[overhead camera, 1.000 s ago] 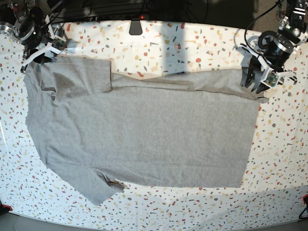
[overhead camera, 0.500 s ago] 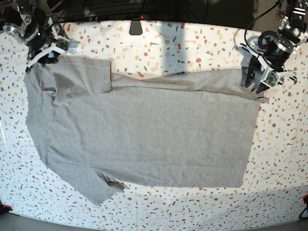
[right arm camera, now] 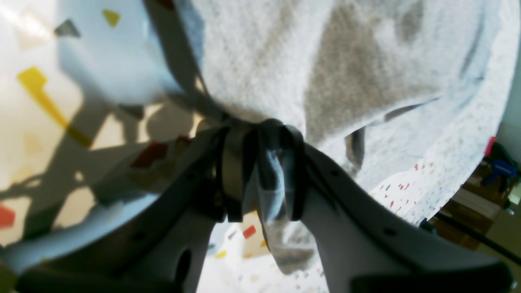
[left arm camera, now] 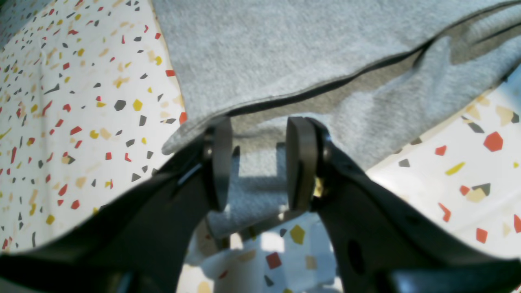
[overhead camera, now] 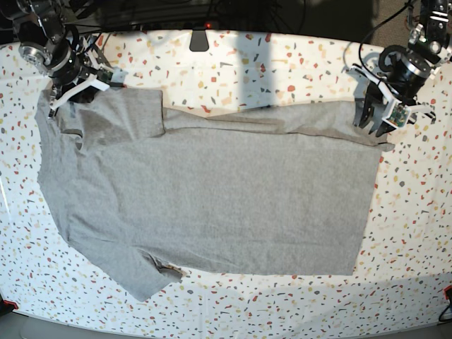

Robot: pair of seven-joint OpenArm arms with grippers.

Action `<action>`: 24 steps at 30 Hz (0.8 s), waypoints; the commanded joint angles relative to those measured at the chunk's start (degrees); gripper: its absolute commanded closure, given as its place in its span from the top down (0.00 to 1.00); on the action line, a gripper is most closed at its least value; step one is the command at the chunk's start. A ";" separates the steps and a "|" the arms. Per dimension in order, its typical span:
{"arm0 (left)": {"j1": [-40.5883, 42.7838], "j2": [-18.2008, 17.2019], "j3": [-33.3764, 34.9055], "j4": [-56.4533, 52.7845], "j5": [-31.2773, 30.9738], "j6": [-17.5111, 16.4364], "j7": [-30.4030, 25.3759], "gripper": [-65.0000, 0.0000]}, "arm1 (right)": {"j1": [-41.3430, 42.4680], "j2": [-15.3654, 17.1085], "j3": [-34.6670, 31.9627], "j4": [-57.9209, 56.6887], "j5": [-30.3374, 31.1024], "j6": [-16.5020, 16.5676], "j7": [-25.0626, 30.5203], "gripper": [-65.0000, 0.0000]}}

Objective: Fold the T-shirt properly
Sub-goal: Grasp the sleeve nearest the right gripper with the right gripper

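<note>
The grey T-shirt (overhead camera: pixel 212 191) lies spread flat and plain side up on the speckled table (overhead camera: pixel 282 63), hem toward the right and sleeves toward the left. In the base view my right gripper (overhead camera: pixel 70 95) sits at the far-left sleeve corner. The right wrist view shows that gripper (right arm camera: pixel 262 175) closing on a pinch of the grey cloth (right arm camera: pixel 285 61). My left gripper (overhead camera: pixel 376 126) is at the far-right hem corner. In the left wrist view it (left arm camera: pixel 260 162) stands open, its pads (left arm camera: pixel 302 162) apart over the folded hem edge (left arm camera: pixel 285 49).
A small black fixture (overhead camera: pixel 199 40) sits at the table's back edge, with cables and dark gear behind it. The near sleeve (overhead camera: pixel 145 275) reaches close to the front edge. Bare table surrounds the shirt on all sides.
My right gripper has moved right and down onto the sleeve corner and is closing on the cloth, bunching that edge slightly. The left arm has not moved.
</note>
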 commanded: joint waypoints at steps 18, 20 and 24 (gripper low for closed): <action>0.00 -0.68 -0.39 1.09 -0.42 0.24 -1.07 0.34 | -0.26 5.11 0.24 6.75 6.34 -0.15 -5.62 0.00; 0.00 -0.68 -0.39 1.09 -0.42 0.24 -1.07 0.34 | -0.26 5.11 0.24 6.75 6.34 -3.37 -5.55 0.00; 0.00 -0.68 -0.39 1.09 -0.44 0.24 -1.07 0.34 | 1.16 5.05 0.24 6.75 8.02 -11.47 -5.57 0.00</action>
